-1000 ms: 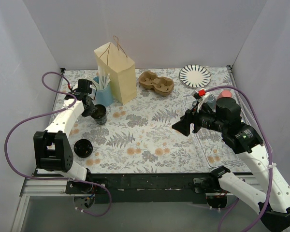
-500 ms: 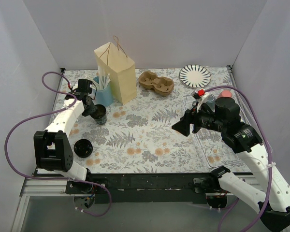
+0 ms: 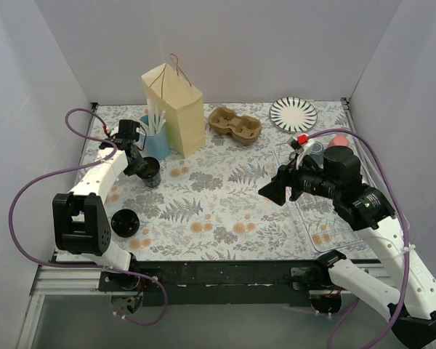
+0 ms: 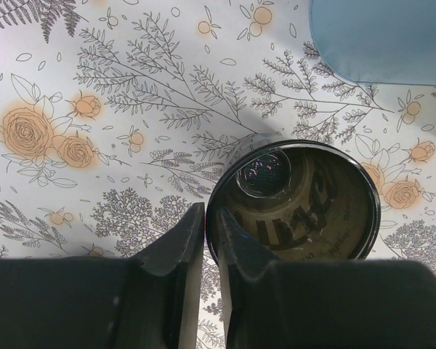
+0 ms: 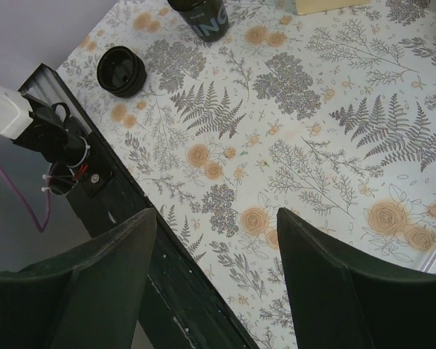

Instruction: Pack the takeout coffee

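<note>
Left end effector (image 4: pixel 209 222) pinches the near wall of the takeout coffee cup (image 4: pixel 298 200), jaws narrow, one finger inside the rim and one outside. The cup stands upright on the table (image 3: pixel 225 196), just beside the blue utensil cup (image 3: pixel 158 144) and near the paper bag (image 3: pixel 176 109). Its thin wall looks light and crushable, and it may hold liquid, so a gentle, level rim pinch seems wise. Right end effector (image 5: pixel 216 218) hangs wide and empty.

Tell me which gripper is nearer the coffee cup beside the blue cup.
Left. The left gripper pinches the rim of the coffee cup; the right gripper hangs open far off, over the middle of the table.
</note>
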{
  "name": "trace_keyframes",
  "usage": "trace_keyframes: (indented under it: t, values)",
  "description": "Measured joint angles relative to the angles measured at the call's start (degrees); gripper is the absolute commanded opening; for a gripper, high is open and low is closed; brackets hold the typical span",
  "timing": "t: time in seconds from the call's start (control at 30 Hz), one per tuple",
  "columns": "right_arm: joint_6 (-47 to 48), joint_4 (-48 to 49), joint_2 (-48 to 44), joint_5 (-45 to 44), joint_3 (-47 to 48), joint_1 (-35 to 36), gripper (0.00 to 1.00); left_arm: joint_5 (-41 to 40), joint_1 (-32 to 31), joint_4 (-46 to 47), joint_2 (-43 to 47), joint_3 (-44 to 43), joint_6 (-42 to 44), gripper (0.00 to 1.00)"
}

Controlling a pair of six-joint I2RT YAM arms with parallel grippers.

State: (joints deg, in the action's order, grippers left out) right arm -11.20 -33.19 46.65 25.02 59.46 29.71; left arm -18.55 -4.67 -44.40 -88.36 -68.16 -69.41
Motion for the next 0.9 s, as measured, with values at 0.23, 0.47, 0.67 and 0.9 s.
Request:
trace_keyframes:
  t: [0.23, 0.47, 0.67, 0.9]
  values:
    - [0.0, -0.1, 0.0, 0.0, 0.0, 0.0, 0.75, 0.0, 0.0, 0.7, -0.1, 0.2, 0.2, 0.0]
    - [0.0, -0.1, 0.0, 0.0, 0.0, 0.0, 0.75, 1.4, 0.0, 0.2, -0.1, -0.2, 0.4, 0.05]
    - [-0.2, 0.0, 0.0, 0.0, 0.0, 0.0, 0.75, 4.1, 0.0, -1.4, -0.1, -2.2, 0.6, 0.0]
    - [-0.7, 0.3, 0.0, 0.2, -0.1, 0.0, 0.75, 4.2, 0.0, -2.4, 0.0, -2.2, 0.9, 0.0]
